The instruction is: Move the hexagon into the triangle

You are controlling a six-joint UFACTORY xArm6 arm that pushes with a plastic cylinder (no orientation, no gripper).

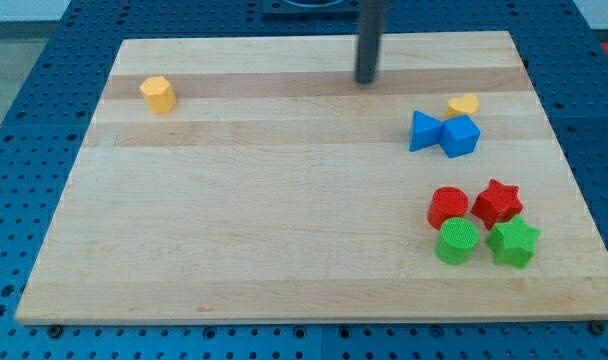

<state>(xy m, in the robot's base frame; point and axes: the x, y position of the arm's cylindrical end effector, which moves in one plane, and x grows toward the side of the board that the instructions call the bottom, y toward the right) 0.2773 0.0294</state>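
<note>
A yellow hexagon block (158, 94) lies near the board's top left. A blue triangle block (424, 131) lies at the right, touching a blue cube (461, 136) on its right side. My tip (366, 80) moves low over the board near the top middle, far right of the hexagon and up-left of the triangle, touching no block.
A yellow heart block (464, 103) lies just above the blue cube. At the lower right a red cylinder (448, 207), red star (497, 202), green cylinder (457, 241) and green star (513, 241) cluster together. The wooden board (264, 230) sits on a blue pegboard.
</note>
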